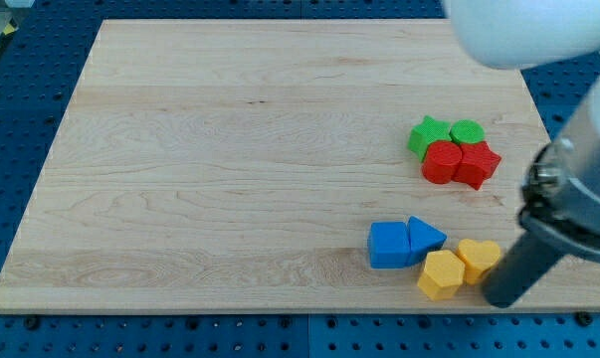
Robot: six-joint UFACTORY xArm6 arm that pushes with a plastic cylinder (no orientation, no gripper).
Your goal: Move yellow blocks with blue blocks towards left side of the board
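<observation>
Pushing from my tip (498, 300), no jaws fitted, the yellow blocks (459, 267) could easily be split past the blue blocks (405, 243).

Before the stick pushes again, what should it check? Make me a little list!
1. My tip sits on the view's right of the yellow blocks, ready to push toward the view's left: ok.
2. The two yellow blocks, a hexagon-like one and its neighbour, sit together: ok.
3. The blue cube-like block and blue triangular block sit right beside the yellows: ok.
4. The red blocks and green blocks lie well toward the view's top, off the path: ok.
5. My tip touches a yellow block: cannot tell.
6. The group has reached the wooden board's left side: not ok.
</observation>
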